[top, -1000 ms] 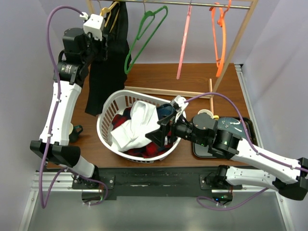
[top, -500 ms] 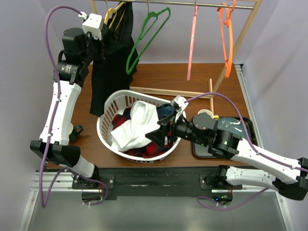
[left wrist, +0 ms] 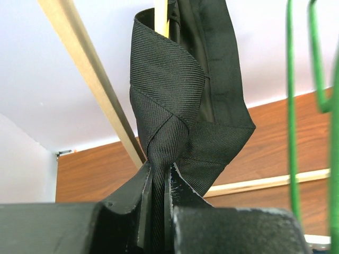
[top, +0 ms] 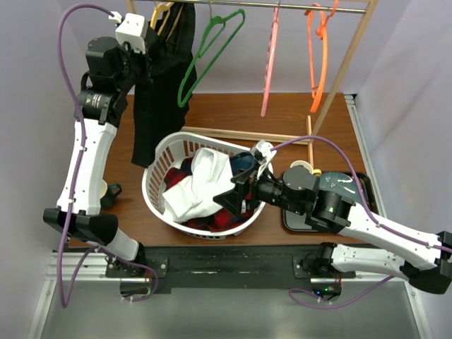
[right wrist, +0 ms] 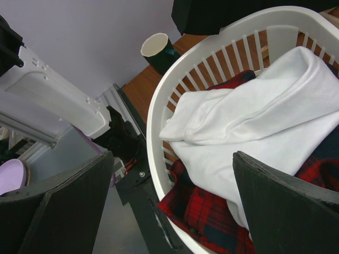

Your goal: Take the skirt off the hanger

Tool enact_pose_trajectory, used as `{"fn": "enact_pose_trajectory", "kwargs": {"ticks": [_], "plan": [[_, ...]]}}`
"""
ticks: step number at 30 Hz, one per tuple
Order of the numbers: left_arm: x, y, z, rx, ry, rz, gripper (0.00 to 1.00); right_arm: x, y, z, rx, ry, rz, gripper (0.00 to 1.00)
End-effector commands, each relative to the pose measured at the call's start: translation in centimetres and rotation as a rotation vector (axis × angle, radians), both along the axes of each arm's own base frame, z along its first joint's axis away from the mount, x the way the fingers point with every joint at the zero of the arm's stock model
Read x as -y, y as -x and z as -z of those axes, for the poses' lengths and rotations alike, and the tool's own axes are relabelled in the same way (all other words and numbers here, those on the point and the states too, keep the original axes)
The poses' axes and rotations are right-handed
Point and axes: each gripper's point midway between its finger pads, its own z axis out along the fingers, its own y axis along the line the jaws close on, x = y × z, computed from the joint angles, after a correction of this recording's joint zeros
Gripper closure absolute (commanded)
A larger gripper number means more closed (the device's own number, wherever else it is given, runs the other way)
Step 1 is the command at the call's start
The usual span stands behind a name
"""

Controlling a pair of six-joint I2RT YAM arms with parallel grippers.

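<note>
A black skirt hangs from a yellow hanger at the left end of the metal rail. My left gripper is shut on the skirt's upper edge; in the left wrist view the black fabric is pinched between the jaws. My right gripper is open and empty, hovering over the white laundry basket; in the right wrist view the basket shows between its spread fingers.
The basket holds a white garment and red plaid cloth. Green, pink and orange hangers hang empty on the rail. A dark green mug stands left of the basket. A black tray lies at right.
My left gripper has risen slightly with the skirt held. The empty hangers have swung on the rail. The right arm has not moved.
</note>
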Motion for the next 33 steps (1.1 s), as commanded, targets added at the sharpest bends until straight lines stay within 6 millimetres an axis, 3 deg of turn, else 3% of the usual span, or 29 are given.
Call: {"fn": "enact_pose_trajectory", "kwargs": {"ticks": [1, 10, 19, 26, 33], "plan": [[-0.4, 2.3, -8.8, 0.259, 0.070, -0.005, 1.00, -0.2, 0.3, -1.7, 0.018, -0.054, -0.016, 0.02], [-0.6, 3.9, -9.2, 0.239, 0.096, -0.007, 1.00, 0.1, 0.4, -1.9, 0.018, -0.061, -0.013, 0.02], [-1.3, 7.1, -9.0, 0.198, 0.098, -0.021, 1.00, 0.7, 0.3, -2.6, 0.036, -0.055, 0.000, 0.02], [-2.0, 11.1, -9.8, 0.198, 0.109, -0.023, 1.00, 0.9, 0.5, -4.6, 0.061, -0.060, -0.006, 0.02], [-4.6, 15.6, -9.7, 0.190, 0.117, -0.134, 1.00, 0.8, 0.6, -7.2, 0.103, -0.031, -0.037, 0.02]]}}
